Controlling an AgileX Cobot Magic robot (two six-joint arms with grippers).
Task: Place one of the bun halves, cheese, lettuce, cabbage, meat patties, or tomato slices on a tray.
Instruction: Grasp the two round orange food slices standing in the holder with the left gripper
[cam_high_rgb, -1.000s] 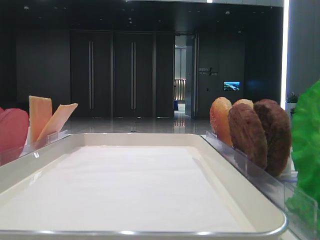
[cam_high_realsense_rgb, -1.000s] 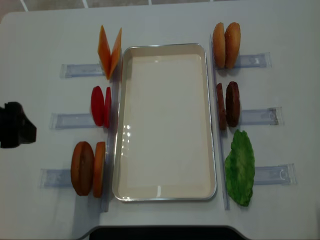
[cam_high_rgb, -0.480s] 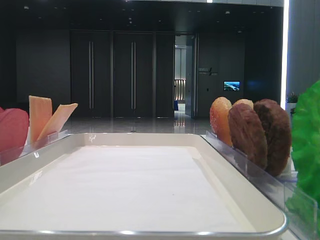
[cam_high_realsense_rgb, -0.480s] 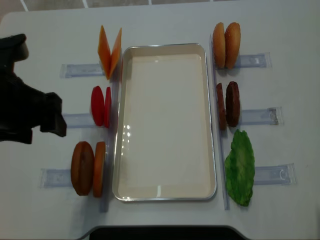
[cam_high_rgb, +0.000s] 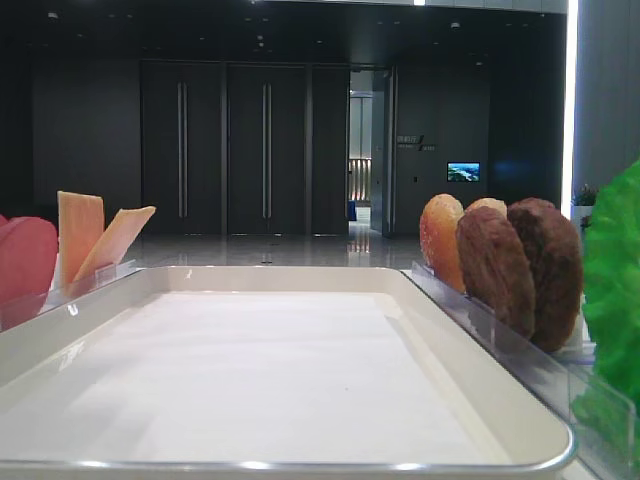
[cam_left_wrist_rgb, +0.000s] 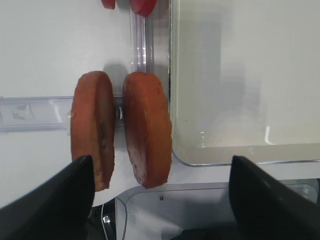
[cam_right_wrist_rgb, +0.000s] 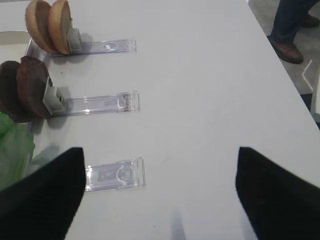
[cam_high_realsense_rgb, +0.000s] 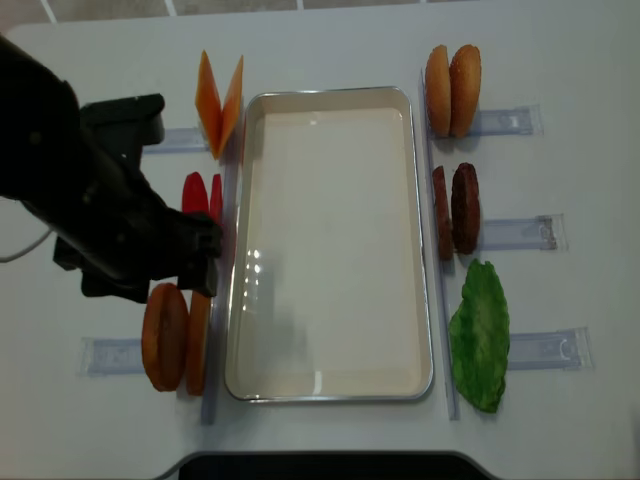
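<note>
The cream-white tray (cam_high_realsense_rgb: 330, 250) lies in the table's middle with nothing on it. Left of it stand cheese (cam_high_realsense_rgb: 220, 100), tomato slices (cam_high_realsense_rgb: 195, 195) and two bun halves (cam_high_realsense_rgb: 165, 335). To its right are more bun halves (cam_high_realsense_rgb: 452, 90), meat patties (cam_high_realsense_rgb: 465, 205) and lettuce (cam_high_realsense_rgb: 480, 335). My left arm (cam_high_realsense_rgb: 110, 220) reaches over the tomato slices. My left gripper (cam_left_wrist_rgb: 160, 200) is open above the far ends of the left bun halves (cam_left_wrist_rgb: 147, 127), touching neither. My right gripper (cam_right_wrist_rgb: 160, 200) is open over bare table, right of the lettuce (cam_right_wrist_rgb: 12, 150).
Clear plastic holders (cam_high_realsense_rgb: 520, 350) run outward from each food item. The table's front edge (cam_left_wrist_rgb: 200, 200) is nearer to me than the left gripper. A person's legs (cam_right_wrist_rgb: 295, 25) stand beyond the right table edge.
My left arm has swung in from the table's left edge to above the tomato slices and left bun halves. Its jaws stayed open. No food has moved.
</note>
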